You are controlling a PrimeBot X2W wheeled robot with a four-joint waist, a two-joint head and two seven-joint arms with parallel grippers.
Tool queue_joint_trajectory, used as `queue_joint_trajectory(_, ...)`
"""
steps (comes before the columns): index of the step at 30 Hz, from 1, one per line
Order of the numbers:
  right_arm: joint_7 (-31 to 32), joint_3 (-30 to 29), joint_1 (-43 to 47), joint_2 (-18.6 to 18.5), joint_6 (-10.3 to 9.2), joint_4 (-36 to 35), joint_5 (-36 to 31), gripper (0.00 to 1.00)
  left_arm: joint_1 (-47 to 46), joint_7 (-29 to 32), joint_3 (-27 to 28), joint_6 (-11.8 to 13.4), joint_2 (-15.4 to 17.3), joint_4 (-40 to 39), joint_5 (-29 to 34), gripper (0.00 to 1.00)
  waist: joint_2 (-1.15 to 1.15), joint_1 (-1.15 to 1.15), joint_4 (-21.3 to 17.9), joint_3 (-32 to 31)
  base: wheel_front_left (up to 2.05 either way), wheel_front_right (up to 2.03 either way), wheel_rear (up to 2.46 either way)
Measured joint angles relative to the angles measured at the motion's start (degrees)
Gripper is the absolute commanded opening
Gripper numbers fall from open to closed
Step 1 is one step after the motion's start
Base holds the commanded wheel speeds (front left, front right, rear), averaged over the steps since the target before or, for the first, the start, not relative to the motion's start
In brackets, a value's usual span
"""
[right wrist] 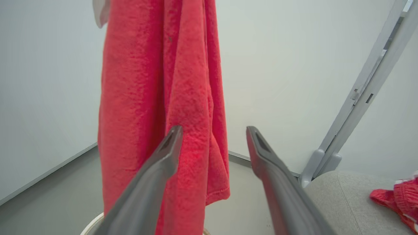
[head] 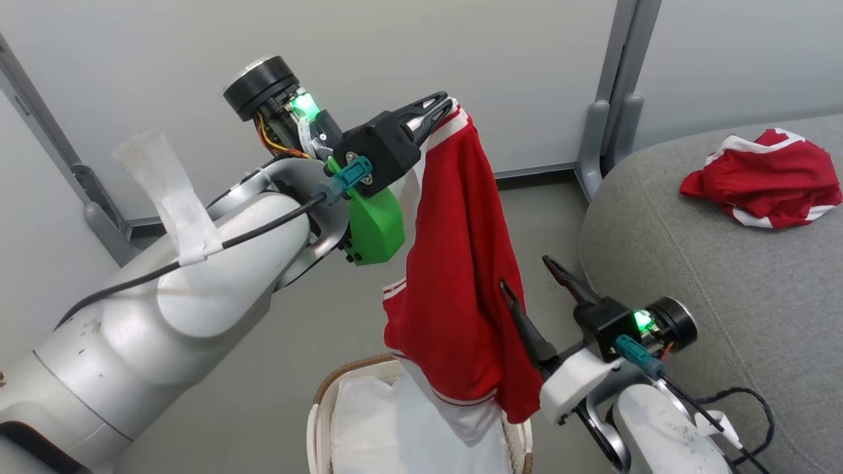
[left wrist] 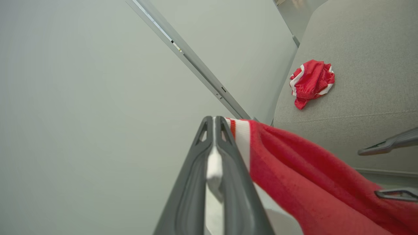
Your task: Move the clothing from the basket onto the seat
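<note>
The hanging red garment [head: 454, 263] drops full-length from your left gripper [head: 441, 105], whose fingers are pressed together on its white-striped edge. Its hem dangles over the basket [head: 327, 388]. Your right gripper [head: 525, 272] is spread just beside the cloth, holding nothing. One crumpled red garment [head: 764, 174] lies on the seat [head: 691, 276]. Judgement: about halfway, with carry-over and release left. What lies in the basket under the hem is hidden.

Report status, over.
Left gripper shut on hanging garment, over basket. Right gripper open beside it, between it and seat. Second garment on seat.
</note>
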Motion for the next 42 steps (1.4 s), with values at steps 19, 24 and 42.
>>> queue_joint_trajectory(19,-0.1,15.6,-16.4,-0.3,0.01,19.0,8.7,0.35,-2.6,-1.0,-1.8,0.0,-2.8,-1.7,0.0,0.00,0.00,0.00,4.1,-0.2,0.00,0.00,0.00)
queue_joint_trajectory(24,-0.1,17.0,-17.9,-0.2,0.01,19.4,11.0,0.00,-2.4,-1.0,-1.7,0.3,-2.1,-1.1,-0.9,0.00,0.00,0.00,4.7,-0.1,0.00,0.00,0.00)
queue_joint_trajectory(42,-0.1,15.7,-17.8,-0.9,0.01,16.1,12.8,0.00,4.9,-3.8,1.4,3.9,2.2,4.4,-6.6,1.00,0.00,0.00,4.5,-0.3,0.00,0.00,0.00)
